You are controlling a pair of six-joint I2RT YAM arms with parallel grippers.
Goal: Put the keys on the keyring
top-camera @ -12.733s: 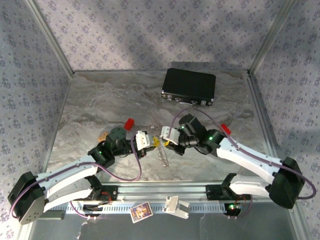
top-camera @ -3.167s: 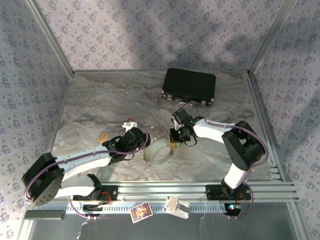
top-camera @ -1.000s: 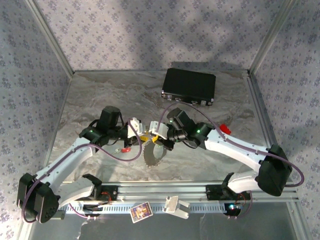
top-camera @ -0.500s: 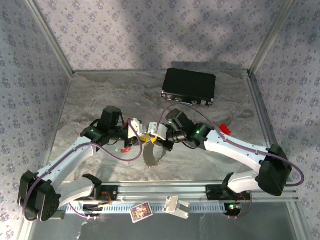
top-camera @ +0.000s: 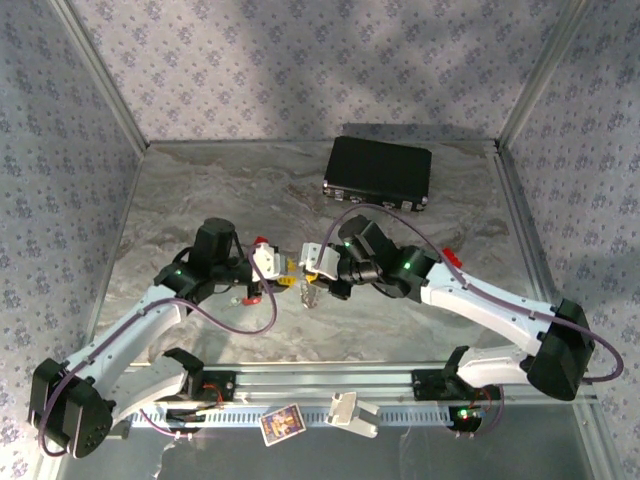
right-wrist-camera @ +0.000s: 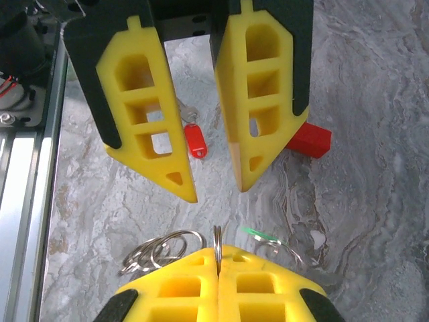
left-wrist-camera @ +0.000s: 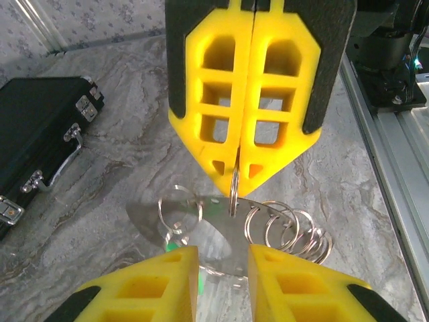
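Observation:
The keyring point(left-wrist-camera: 144, 220), a pale oval plate with several silvery split rings, hangs above the table between the two arms point(top-camera: 308, 292). My right gripper point(right-wrist-camera: 218, 251) is shut on one of its rings, and its closed yellow fingers face the left wrist camera point(left-wrist-camera: 234, 178). My left gripper point(left-wrist-camera: 224, 251) stands open just in front of the plate, its fingers point(right-wrist-camera: 157, 127) spread with nothing between them. A green key point(left-wrist-camera: 173, 247) hangs on the ring, seen edge-on point(right-wrist-camera: 265, 235). The red key point(right-wrist-camera: 194, 142) lies loose on the table under the left gripper point(top-camera: 252, 297).
A black case point(top-camera: 378, 170) lies at the back of the marble table. A red block point(right-wrist-camera: 310, 139) sits just behind the left gripper point(top-camera: 262, 242). Another small red piece point(top-camera: 450, 257) lies by the right forearm. Metal rails run along the near edge.
The keyring has risen and turned and now looks narrow from above instead of broad. Both grippers have shifted slightly. The red key has stayed on the table.

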